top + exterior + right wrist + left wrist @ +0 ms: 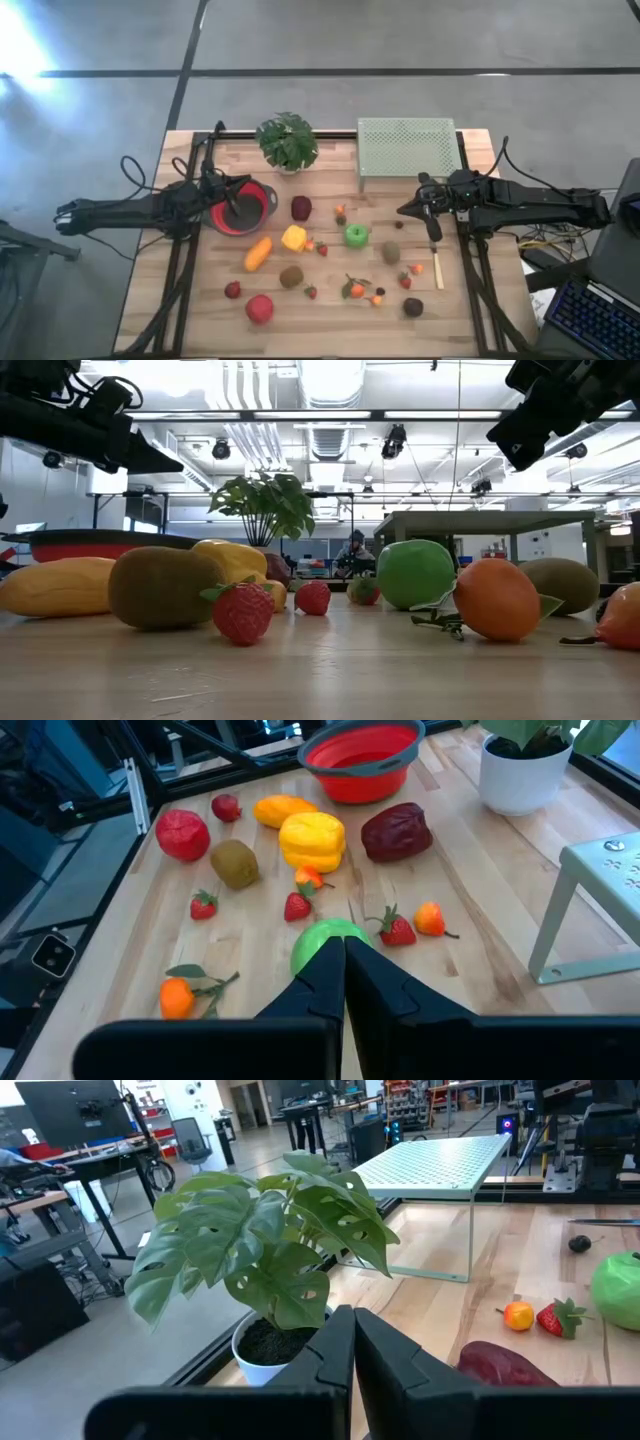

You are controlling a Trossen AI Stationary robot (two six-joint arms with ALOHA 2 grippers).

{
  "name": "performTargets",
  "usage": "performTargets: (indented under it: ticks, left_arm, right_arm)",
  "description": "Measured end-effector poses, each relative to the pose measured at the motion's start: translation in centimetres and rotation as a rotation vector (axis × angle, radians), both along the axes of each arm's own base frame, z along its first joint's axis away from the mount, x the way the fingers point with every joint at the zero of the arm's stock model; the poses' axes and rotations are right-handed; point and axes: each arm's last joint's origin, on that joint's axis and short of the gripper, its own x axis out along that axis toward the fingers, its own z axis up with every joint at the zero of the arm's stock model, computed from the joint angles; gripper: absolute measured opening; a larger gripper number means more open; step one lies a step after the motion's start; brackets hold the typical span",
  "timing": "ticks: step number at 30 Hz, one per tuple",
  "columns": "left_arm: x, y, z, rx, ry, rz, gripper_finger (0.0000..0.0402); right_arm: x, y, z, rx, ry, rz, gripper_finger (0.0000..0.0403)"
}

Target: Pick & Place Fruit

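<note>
High view shows the fruit (294, 238) strewn across the desk's (200, 310) lower centre, left end effector (232, 203) closed over the red bowl (256, 202) and right end effector (432, 229) closed at centre-right, so descending unopened risks knocking pieces away.

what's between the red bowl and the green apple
In the high view, the maroon fruit and the yellow pepper lie between the red bowl and the green apple.
</note>
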Motion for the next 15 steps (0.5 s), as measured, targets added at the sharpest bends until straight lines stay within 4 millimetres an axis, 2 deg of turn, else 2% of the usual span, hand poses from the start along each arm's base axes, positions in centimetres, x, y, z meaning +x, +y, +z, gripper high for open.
performTargets:
  ticks: [9,15]
  left_arm:
    - [0.0,0.0,0.0,0.0,0.0,0.0,0.0016]
    - [0.0,0.0,0.0,0.0,0.0,0.0,0.0016]
  right_arm:
    - [0.01,-0.01,0.0,-0.006,0.0,0.0,0.0008]
    - [0.06,-0.12,0.13,-0.115,-0.018,0.006,0.0009]
